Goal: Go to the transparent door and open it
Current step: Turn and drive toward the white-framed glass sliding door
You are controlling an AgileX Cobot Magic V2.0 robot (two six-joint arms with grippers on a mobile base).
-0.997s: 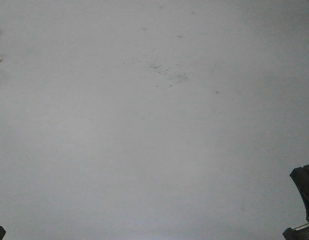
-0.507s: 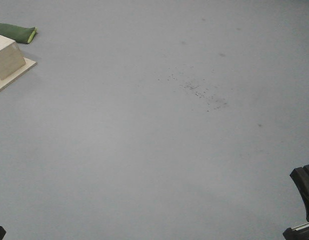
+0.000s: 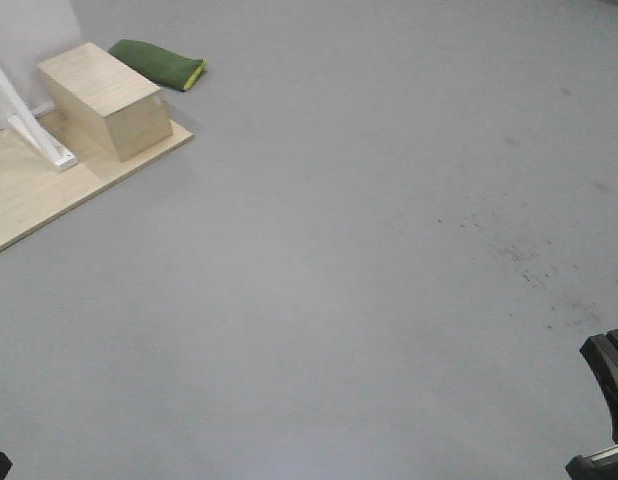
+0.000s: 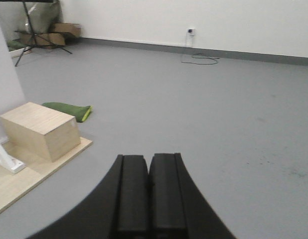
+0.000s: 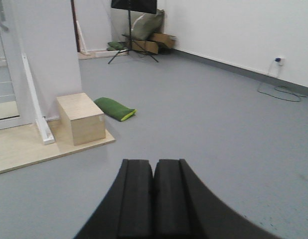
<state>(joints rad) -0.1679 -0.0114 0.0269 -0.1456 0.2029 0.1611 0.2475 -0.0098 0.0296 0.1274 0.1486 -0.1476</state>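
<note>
Upper left of the front view: pale wooden box [image 3: 104, 100] sitting on a plywood platform [image 3: 39, 195], green pouch [image 3: 159, 63] lying just behind on grey floor [image 3: 319, 300], dark specks [image 3: 524, 262] at right.

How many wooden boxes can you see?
1. The wooden box sits on the wooden platform, near the green bag. More could be hidden outside the views.

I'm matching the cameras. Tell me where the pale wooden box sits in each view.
Front-facing: wooden box upper left, on the wooden platform.
Left wrist: wooden box at the left, mid-height.
Right wrist: wooden box left of centre, mid-height.
Shared landmark: green bag lying beside the wooden box.
</note>
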